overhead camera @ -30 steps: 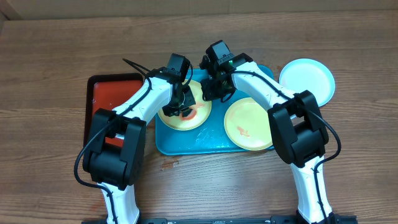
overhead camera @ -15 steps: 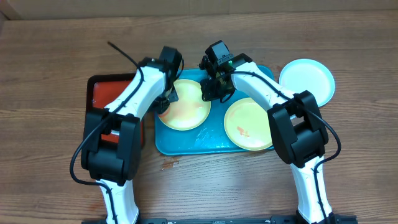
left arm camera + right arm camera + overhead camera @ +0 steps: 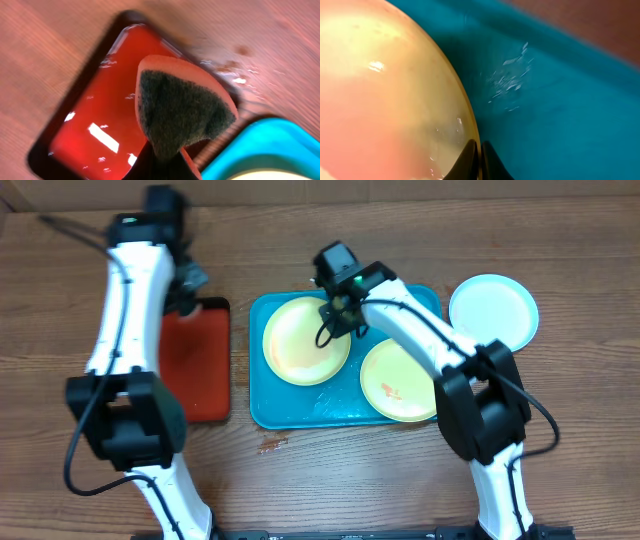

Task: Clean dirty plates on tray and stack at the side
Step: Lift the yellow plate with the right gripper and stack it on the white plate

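The turquoise tray (image 3: 300,412) holds two pale yellow-green plates. The left plate (image 3: 300,340) looks free of smears from above. My right gripper (image 3: 338,317) is shut on that plate's far right rim; in the right wrist view the jaws (image 3: 479,152) pinch the rim of the plate (image 3: 385,90) over the tray (image 3: 560,110). The right plate (image 3: 400,380) has an orange smear. The light blue plate (image 3: 493,308) lies on the table right of the tray. My left gripper (image 3: 188,283) is shut on an orange sponge with a dark scrub face (image 3: 180,110), above the red tray.
A red tray with a black rim (image 3: 195,360) lies left of the turquoise tray; it also shows in the left wrist view (image 3: 95,135), beside the turquoise tray's corner (image 3: 260,150). A small stain (image 3: 272,444) marks the wood in front of the turquoise tray.
My left arm has swung from the left yellow-green plate to the far left, over the red tray, with the sponge. The plate's orange smear is gone. My right gripper stays on the rim.
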